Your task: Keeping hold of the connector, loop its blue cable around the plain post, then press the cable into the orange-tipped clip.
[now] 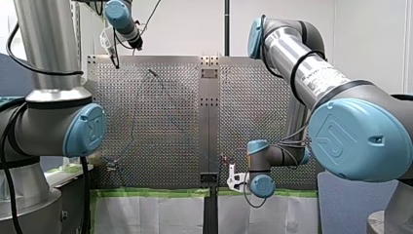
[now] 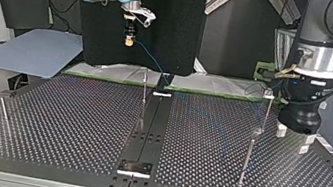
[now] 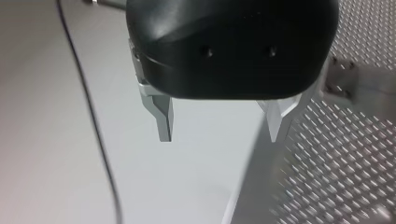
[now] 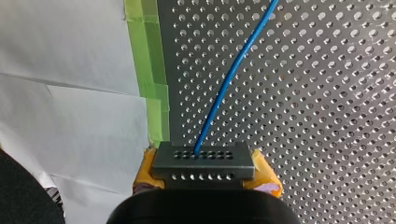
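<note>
At the top view's left, my right gripper [image 2: 128,42] hangs in the air, above and a bit beyond the table [image 2: 73,124] edge on the arms' side. The right wrist view makes the grip obvious: the yellow pads [image 4: 145,171] are clamped tight on both sides of the dark grey connector [image 4: 204,158], whose rows of little holes face the camera. The blue cable [image 4: 229,79] comes out of one of those holes and runs away over the perforated plate. It leads away from the edge with the green tape [image 4: 149,70], and there's a white sheet [image 4: 70,93] past that.

In the top view the cable slopes down from the gripper toward the middle of that same edge, where a thin post [image 2: 145,90] stands next to the centre strip. Further right there's another thin post [image 2: 247,159]. Honestly I can't tell from here which one has the orange tip.

Then, near the table edge at the top view's right, my left gripper [image 2: 293,139] hovers high over the plate. The left wrist view shows its metal fingers [image 3: 163,116] spread wide apart with nothing between them.
</note>
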